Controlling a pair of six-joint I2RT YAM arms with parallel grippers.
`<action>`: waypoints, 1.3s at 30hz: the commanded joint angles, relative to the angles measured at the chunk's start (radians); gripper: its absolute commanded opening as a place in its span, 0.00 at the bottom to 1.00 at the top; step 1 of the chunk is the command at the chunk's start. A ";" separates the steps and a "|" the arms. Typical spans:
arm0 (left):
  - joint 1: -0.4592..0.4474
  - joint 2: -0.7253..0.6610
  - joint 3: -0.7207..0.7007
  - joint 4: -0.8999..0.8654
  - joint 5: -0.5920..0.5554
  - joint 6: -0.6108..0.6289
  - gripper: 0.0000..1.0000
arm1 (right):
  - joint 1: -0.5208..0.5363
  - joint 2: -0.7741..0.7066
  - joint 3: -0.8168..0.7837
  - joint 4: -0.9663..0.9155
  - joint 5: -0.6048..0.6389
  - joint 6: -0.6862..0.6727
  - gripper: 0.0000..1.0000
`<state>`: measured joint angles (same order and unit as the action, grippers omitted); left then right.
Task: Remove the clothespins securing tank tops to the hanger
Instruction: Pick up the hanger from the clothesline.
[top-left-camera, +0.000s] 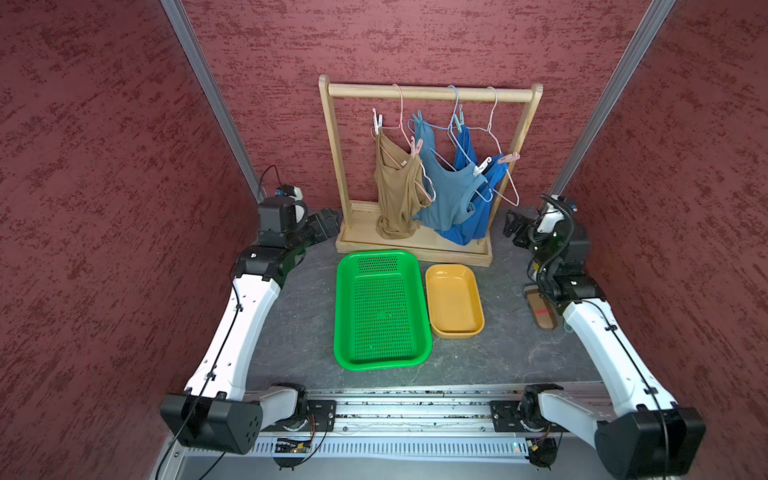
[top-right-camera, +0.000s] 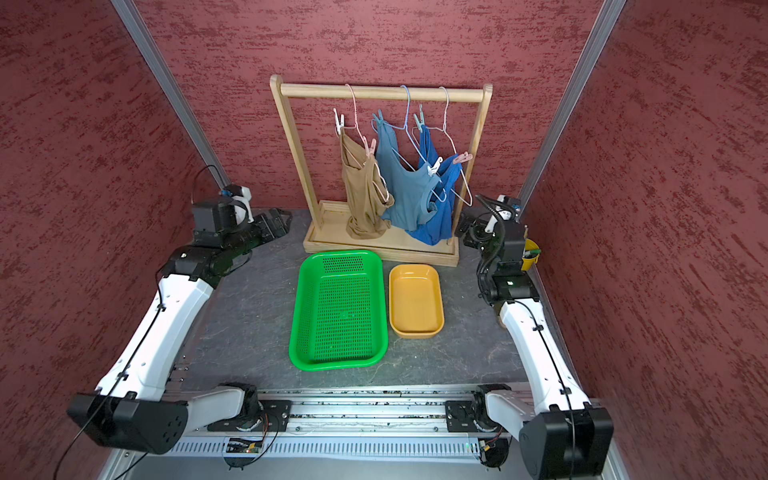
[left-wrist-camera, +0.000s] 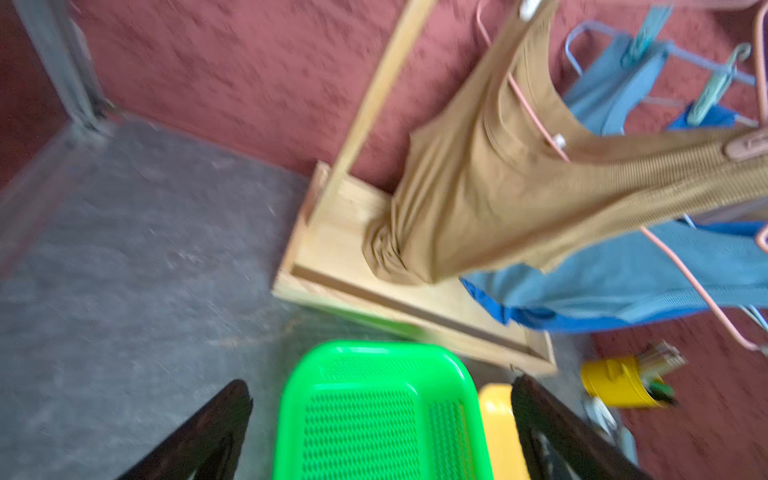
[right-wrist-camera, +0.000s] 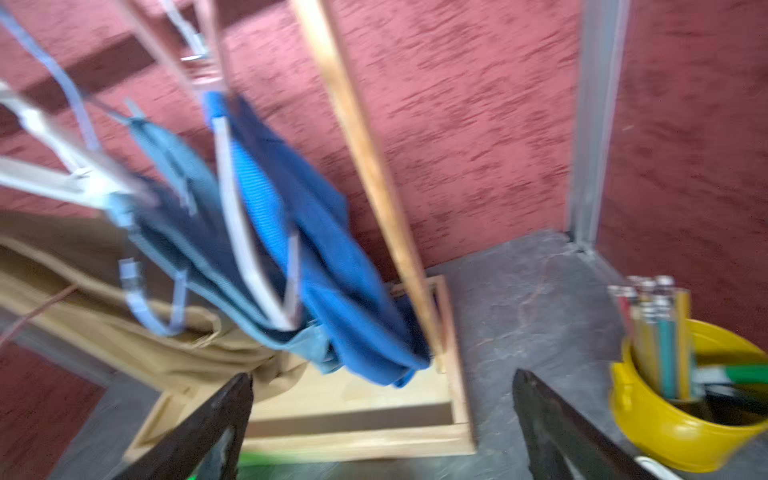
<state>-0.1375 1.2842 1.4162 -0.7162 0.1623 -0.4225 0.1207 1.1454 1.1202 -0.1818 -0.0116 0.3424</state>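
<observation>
I had both end effectors high above the worktop (top-left-camera: 299, 316), each spread wide and gripping nothing. The left end effector (top-left-camera: 327, 219) sat high in front of the left side of the rack (top-left-camera: 332, 166). The right end effector (top-left-camera: 512, 226) sat near its right end. All six pins (top-right-camera: 339, 121) were up on the hangers (top-left-camera: 401, 112), at about the height of both.

On the tan top (top-left-camera: 399, 195), the white pin (top-left-camera: 377, 120) stood almost upright, jaws down on the strap. It was the nearest pin to the left end effector, at about its height and toward the middle. The pink pin (top-left-camera: 416, 146) leaned a little, handles up, on that top's other strap.

On the grey-blue top (top-left-camera: 446, 187), the teal pin (top-left-camera: 417, 117) stood close to upright. The second white pin (top-left-camera: 482, 165) lay on a slant, its long axis rising to the right.

On the royal blue top (top-left-camera: 473, 220), the second teal pin (top-left-camera: 458, 120) stood upright. The second pink pin (top-left-camera: 509, 158) lay nearly level, handles toward the rack's right post, and was the nearest pin to the right end effector, at about its height.

In the left wrist view the fingers (left-wrist-camera: 216, 424) stood well apart, with the basket (left-wrist-camera: 374, 351) showing between them. The right wrist view was blurred, its fingers (right-wrist-camera: 208, 428) equally wide.
</observation>
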 joint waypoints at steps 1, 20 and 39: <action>-0.054 0.055 0.038 -0.302 0.080 -0.108 1.00 | 0.136 0.084 0.161 -0.279 -0.126 0.025 0.95; -0.093 0.055 0.092 -0.381 0.131 -0.164 1.00 | 0.291 0.760 1.185 -0.575 -0.163 -0.129 0.83; -0.132 0.061 0.094 -0.385 0.132 -0.194 0.89 | 0.291 0.826 1.224 -0.383 -0.261 -0.079 0.00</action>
<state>-0.2607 1.3529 1.4944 -1.1007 0.2905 -0.6140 0.4137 1.9747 2.3104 -0.6239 -0.2417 0.2428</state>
